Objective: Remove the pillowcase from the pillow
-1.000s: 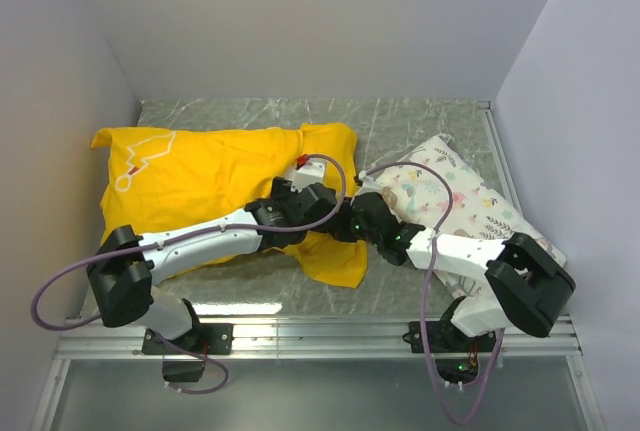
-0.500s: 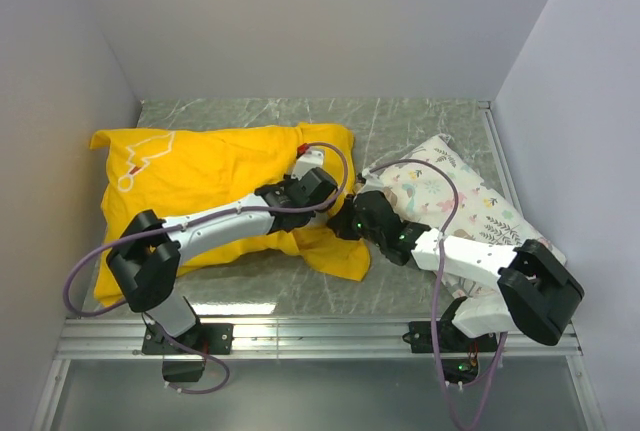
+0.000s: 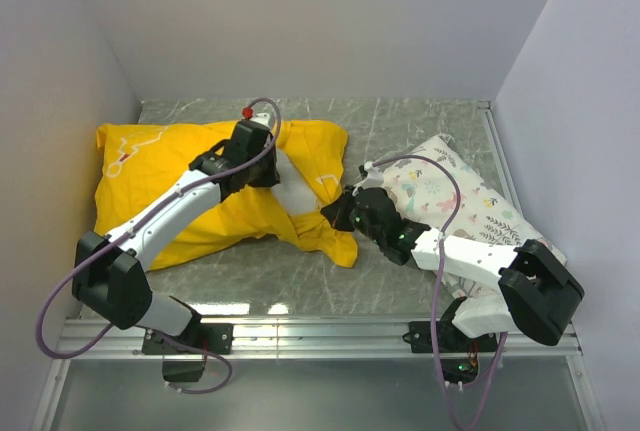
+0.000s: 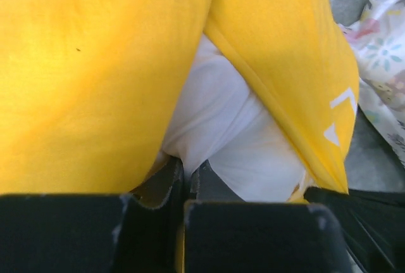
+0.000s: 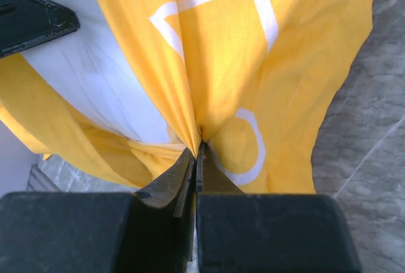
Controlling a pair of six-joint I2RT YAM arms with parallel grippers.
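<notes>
Grey-green marbled table, pale walls on three sides.

Overhead view. Count: one yellow pillowcase, one plain white pillow, one patterned pillow, two arms.
- The pillowcase lies on the left half of the table, with the white pillow inside it. A wedge of the pillow shows bare through the open end, near the table's centre.
- The patterned pillow lies at the right, apart from the yellow fabric.
- The left gripper sits on top of the pillowcase at the edge of the bare wedge.
- The right gripper is just right of the wedge, at a bunched knot of yellow fabric.

Left wrist view.
- The left gripper is clamped, fingers almost touching, with a fold of the pillow pinched between the tips.
- The pillowcase parts to either side of the white cloth, directly ahead of the fingers.
- A corner of the patterned pillow shows at the right edge.

Right wrist view.
- The right gripper is clamped tight on a gathered pleat of the pillowcase; folds fan away from the tips, carrying white outline marks.
- The pillow lies bare to the left of the grip, not touched by these fingers.
- The table shows at the right.
</notes>
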